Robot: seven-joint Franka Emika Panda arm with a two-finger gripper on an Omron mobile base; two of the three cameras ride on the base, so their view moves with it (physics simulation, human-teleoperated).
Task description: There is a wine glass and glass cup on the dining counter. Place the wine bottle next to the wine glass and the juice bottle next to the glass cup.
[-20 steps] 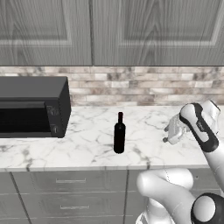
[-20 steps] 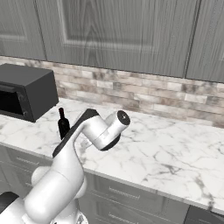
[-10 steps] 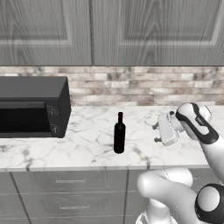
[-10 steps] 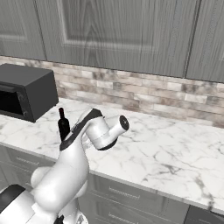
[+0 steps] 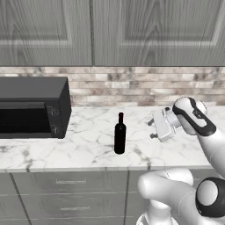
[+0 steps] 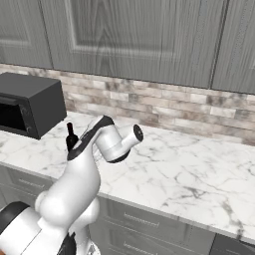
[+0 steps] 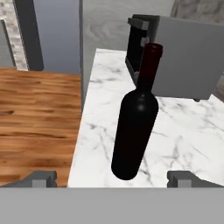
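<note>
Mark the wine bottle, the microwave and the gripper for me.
wine bottle (image 5: pixel 120 139): left base view, middle of the black body.
microwave (image 5: pixel 30 107): left base view, dark front door.
gripper (image 7: pixel 113 177): hand view, midway between the two open finger tips, at the bottle's base.

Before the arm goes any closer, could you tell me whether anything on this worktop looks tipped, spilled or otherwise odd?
Nothing stands out. The wine bottle stands upright on the marble worktop, right of the microwave, no spill around it. The gripper faces it with fingers open, apart from it.
</note>
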